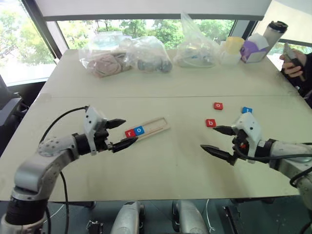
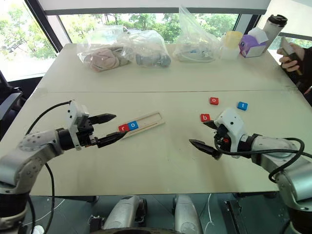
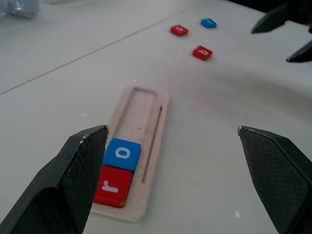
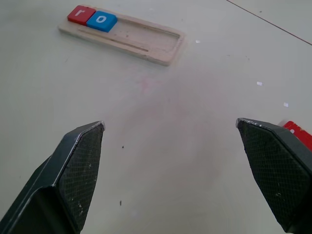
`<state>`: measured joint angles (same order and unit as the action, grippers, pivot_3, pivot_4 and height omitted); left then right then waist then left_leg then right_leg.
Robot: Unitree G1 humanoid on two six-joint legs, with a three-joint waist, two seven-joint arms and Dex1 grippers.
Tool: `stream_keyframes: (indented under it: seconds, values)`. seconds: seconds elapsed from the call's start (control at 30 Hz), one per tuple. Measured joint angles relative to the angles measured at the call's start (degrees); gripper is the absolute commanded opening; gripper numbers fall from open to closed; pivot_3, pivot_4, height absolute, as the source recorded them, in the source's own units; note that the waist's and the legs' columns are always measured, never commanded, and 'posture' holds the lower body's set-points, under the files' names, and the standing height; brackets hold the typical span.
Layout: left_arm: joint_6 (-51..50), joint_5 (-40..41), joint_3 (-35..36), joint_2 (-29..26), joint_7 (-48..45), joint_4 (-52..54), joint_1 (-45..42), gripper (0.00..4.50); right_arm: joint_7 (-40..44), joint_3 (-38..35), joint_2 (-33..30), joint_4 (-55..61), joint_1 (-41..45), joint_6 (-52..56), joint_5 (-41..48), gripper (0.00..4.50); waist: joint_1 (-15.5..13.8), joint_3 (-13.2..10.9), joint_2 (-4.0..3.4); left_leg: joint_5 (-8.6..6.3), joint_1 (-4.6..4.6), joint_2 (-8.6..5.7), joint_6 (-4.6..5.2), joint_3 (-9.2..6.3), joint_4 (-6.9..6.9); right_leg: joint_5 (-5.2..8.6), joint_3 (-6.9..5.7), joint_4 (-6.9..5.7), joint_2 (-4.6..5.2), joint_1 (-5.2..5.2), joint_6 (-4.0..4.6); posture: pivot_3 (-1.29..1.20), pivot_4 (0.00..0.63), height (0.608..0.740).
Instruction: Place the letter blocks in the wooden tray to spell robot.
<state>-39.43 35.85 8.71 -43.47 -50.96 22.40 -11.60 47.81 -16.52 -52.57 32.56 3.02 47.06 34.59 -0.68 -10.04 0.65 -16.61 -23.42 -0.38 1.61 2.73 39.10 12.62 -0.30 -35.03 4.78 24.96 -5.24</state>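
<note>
The wooden tray lies left of the table's middle, angled. A red "r" block and a blue "o" block sit side by side at its near-left end; the rest of the groove is bare. Three letter blocks lie loose on the right: a red "b", a red "o" and a blue "t". My left gripper hovers open over the tray's left end, holding nothing. Just in front of the red "b", my right gripper is open and empty.
Several clear plastic bags with items line the table's far side, beside a yellow cup, a purple box and a tumbler. A person's hand with a phone is at the far right. A seam crosses the table.
</note>
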Motion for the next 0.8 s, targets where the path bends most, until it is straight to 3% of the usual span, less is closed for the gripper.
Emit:
stream_keyframes:
  seconds: [0.13,0.8]
  values:
    - [0.1,1.0,0.4,-2.6,-3.8,-2.1,-2.2,4.5,3.1,-0.5,-2.7,-3.9,1.2,-3.2,-0.8,4.46,0.0,0.0,0.02,0.0,0.01,0.0,0.0,0.01,0.06,0.0,0.0,0.03,0.16,-0.04,0.0,0.0,0.15,0.74]
    - [0.5,1.0,0.7,-5.2,-6.4,-3.4,-2.7,4.5,6.2,4.8,-4.4,-8.3,9.8,-6.4,-3.0,4.46,0.0,0.0,0.0,-0.01,0.0,0.0,-0.02,0.0,-0.01,-0.01,0.09,0.02,0.32,0.02,0.02,0.0,0.15,0.74]
